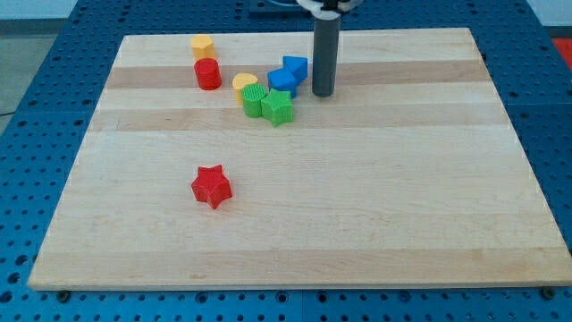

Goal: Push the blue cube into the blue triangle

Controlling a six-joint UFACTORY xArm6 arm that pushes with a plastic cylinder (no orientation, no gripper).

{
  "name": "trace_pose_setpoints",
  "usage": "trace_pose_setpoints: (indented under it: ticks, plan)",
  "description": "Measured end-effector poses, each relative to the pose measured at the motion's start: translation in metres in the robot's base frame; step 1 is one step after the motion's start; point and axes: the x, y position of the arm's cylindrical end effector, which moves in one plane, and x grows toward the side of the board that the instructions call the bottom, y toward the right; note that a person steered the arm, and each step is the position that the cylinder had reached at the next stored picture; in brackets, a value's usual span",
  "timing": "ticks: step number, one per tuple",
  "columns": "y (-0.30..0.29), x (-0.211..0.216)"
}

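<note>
Two blue blocks touch each other near the view's top centre. One blue block (pixel 295 67) is boxy and looks like the cube. The other blue block (pixel 281 81) sits just above and right of it, and its shape is hard to make out. My tip (pixel 323 93) rests on the board just right of both blue blocks, a small gap away from them. The dark rod rises straight up out of the view's top.
A green star (pixel 278 107) and a green block (pixel 253 99) sit right below the blue pair, with a yellow heart-like block (pixel 244 83) at their left. A red cylinder (pixel 207 74) and a yellow block (pixel 202 45) lie further left. A red star (pixel 212 186) lies alone lower left.
</note>
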Motion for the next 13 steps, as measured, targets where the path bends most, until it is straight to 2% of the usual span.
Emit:
trace_pose_setpoints:
  ticks: [2,4,7,9,11,13]
  plan:
    - [-0.044,0.016]
    - [-0.085,0.012]
    - [-0.038,-0.055]
    - [-0.1,-0.067]
    - [-0.137,-0.146]
    - [-0.25,-0.149]
